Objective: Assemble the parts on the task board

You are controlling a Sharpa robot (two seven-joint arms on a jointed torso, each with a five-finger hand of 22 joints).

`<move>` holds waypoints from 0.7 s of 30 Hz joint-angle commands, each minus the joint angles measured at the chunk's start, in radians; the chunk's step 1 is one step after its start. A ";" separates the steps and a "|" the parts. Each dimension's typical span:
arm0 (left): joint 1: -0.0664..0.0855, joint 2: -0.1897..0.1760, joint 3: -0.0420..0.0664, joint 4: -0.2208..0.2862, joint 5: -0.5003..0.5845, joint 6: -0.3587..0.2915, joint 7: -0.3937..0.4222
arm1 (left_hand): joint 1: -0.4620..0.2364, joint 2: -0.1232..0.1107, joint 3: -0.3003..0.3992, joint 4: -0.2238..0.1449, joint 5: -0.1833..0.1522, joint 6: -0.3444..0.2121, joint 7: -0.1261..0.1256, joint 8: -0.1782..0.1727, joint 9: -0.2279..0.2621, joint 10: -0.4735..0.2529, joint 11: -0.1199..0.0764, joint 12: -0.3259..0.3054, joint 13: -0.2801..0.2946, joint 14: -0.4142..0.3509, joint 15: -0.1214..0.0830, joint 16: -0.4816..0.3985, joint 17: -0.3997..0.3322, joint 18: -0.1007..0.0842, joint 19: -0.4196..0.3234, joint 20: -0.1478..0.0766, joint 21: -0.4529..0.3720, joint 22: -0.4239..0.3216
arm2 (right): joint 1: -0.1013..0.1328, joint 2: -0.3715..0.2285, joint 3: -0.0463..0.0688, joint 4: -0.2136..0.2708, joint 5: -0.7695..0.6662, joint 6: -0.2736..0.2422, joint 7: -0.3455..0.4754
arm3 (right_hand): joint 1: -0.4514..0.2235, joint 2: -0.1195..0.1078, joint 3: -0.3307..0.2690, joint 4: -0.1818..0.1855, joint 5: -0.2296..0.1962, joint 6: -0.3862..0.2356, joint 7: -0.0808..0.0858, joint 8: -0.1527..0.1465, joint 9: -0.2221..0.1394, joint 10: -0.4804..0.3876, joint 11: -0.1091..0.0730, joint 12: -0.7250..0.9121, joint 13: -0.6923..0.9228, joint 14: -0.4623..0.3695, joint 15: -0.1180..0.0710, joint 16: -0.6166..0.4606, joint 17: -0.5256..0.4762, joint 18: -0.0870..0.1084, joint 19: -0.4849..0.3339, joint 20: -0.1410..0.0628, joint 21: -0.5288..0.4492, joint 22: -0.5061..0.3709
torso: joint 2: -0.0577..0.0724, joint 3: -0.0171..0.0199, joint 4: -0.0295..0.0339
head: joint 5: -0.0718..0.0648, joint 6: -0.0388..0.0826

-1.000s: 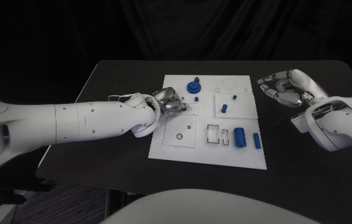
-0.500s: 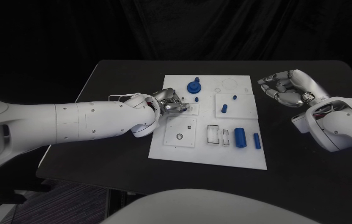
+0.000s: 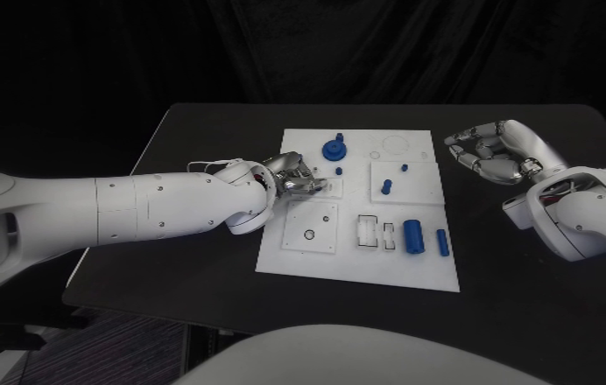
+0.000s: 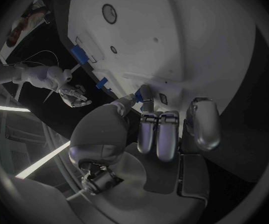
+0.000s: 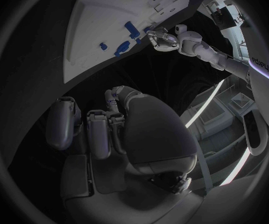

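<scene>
While I work the left robot hand (image 3: pixel 293 178) at the task board (image 3: pixel 360 267) on the desk, it pinches a small blue part (image 4: pixel 136 95) for seating | right robot hand (image 3: pixel 495 153) parked aside, curled, holding nothing.

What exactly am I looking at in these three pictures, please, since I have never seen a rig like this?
This is a two-armed robot at a black table. One picture looks down from its head; the two round ones come from cameras at each wrist. In the middle lies a white task board with small blue parts, such as a cylinder lying on it. The left hand rests at the board's edge, apparently pinching a small piece; what it is, I cannot tell. The right hand hangs beside the board, fingers curled, holding nothing.
</scene>
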 commanded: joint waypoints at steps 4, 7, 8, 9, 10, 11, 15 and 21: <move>-0.015 0.004 -0.013 -0.004 0.009 0.073 -0.043 | -0.017 0.004 -0.053 0.046 -0.015 0.006 0.008 -0.009 -0.031 0.108 0.008 0.004 0.263 0.100 0.006 -0.005 0.249 0.019 -0.007 0.002 -0.005 0.167 | -0.003 0.000 0.001 0.001 -0.001 0.000 -0.012 | -0.010 -0.003 0.006 -0.002 0.006 0.001 0.000 -0.001 -0.001 0.073 0.006 -0.002 0.234 0.079 0.002 -0.004 0.196 0.005 -0.007 0.001 -0.003 0.116 | 0.001 0.0004 0.0008 | -0.001 0.000; -0.015 0.003 -0.013 -0.004 0.009 0.068 -0.046 | -0.015 0.007 -0.072 0.058 -0.016 0.011 0.006 -0.007 -0.029 0.108 0.007 0.004 0.263 0.104 0.005 0.001 0.260 0.016 0.000 0.002 0.009 0.171 | -0.003 0.000 0.001 0.001 -0.001 0.000 -0.012 | -0.012 -0.004 0.006 -0.002 0.006 0.002 0.000 -0.001 -0.001 0.074 0.006 -0.002 0.234 0.078 0.002 -0.005 0.195 0.005 -0.007 0.001 -0.003 0.116 | 0.000 0.0002 0.0012 | -0.001 0.000; -0.015 0.003 -0.013 -0.004 0.009 0.066 -0.046 | -0.011 0.009 -0.080 0.061 -0.016 0.015 0.004 -0.002 -0.023 0.108 0.005 0.004 0.263 0.105 0.003 0.002 0.262 0.015 0.004 0.000 0.015 0.173 | -0.003 -0.001 0.001 0.001 -0.001 0.000 -0.012 | -0.012 -0.004 0.006 -0.002 0.006 0.002 0.000 -0.001 -0.001 0.074 0.006 -0.002 0.234 0.078 0.002 -0.005 0.195 0.005 -0.007 0.001 -0.003 0.116 | 0.000 0.0002 0.0014 | -0.001 0.000; -0.015 0.002 -0.013 -0.004 0.009 0.063 -0.047 | -0.003 0.012 -0.095 0.068 -0.017 0.022 -0.001 0.010 -0.009 0.108 0.001 0.004 0.263 0.106 0.000 0.003 0.263 0.012 0.011 -0.002 0.028 0.176 | -0.004 -0.001 0.001 0.001 -0.001 0.001 -0.012 | -0.012 -0.004 0.006 -0.002 0.006 0.002 0.000 -0.001 -0.001 0.074 0.006 -0.002 0.234 0.078 0.002 -0.005 0.195 0.005 -0.007 0.001 -0.003 0.116 | 0.000 0.0002 0.0013 | -0.001 0.000; -0.015 0.002 -0.013 -0.004 0.009 0.061 -0.048 | -0.003 0.013 -0.112 0.078 -0.021 0.025 -0.003 0.019 0.004 0.108 -0.001 0.004 0.263 0.106 -0.002 0.003 0.263 0.012 0.013 -0.004 0.030 0.177 | -0.004 -0.001 0.001 0.001 -0.001 0.001 -0.012 | -0.012 -0.004 0.006 -0.002 0.006 0.002 0.000 -0.001 -0.001 0.074 0.006 -0.002 0.234 0.078 0.002 -0.005 0.195 0.005 -0.007 0.001 -0.003 0.116 | 0.000 0.0002 0.0012 | -0.001 0.000; -0.015 0.002 -0.013 -0.004 0.009 0.061 -0.049 | -0.005 0.014 -0.131 0.091 -0.025 0.027 -0.006 0.029 0.020 0.108 -0.004 0.004 0.263 0.106 -0.004 0.003 0.263 0.011 0.015 -0.006 0.034 0.178 | -0.004 -0.001 0.001 0.001 -0.001 0.001 -0.011 | -0.012 -0.004 0.006 -0.002 0.006 0.002 0.000 -0.001 -0.001 0.074 0.006 -0.002 0.234 0.078 0.002 -0.005 0.195 0.005 -0.007 0.001 -0.003 0.116 | 0.000 0.0002 0.0008 | -0.001 0.000; -0.015 0.002 -0.013 -0.005 0.009 0.062 -0.052 | -0.036 0.023 -0.195 0.144 -0.078 0.022 -0.009 0.054 0.070 0.108 -0.006 0.004 0.263 0.106 -0.007 0.003 0.263 0.010 0.017 -0.010 0.035 0.178 | -0.004 -0.001 0.001 0.001 -0.001 0.001 -0.011 | -0.013 -0.004 0.006 -0.003 0.006 0.002 0.000 -0.001 -0.001 0.073 0.006 -0.002 0.234 0.078 0.002 -0.005 0.195 0.005 -0.007 0.001 -0.002 0.116 | 0.000 0.0003 0.0003 | 0.000 0.000; -0.015 0.002 -0.013 -0.006 0.009 0.066 -0.053 | -0.078 0.048 -0.286 0.154 -0.117 0.005 -0.011 0.088 0.151 0.108 -0.007 0.004 0.263 0.106 -0.008 0.003 0.263 0.010 0.020 -0.011 0.037 0.179 | -0.004 -0.001 0.001 0.001 -0.001 0.001 -0.010 | -0.013 -0.004 0.006 -0.003 0.006 0.002 0.000 -0.001 -0.001 0.073 0.006 -0.002 0.234 0.078 0.002 -0.005 0.195 0.005 -0.007 0.001 -0.002 0.116 | 0.000 0.0004 0.0006 | -0.001 0.000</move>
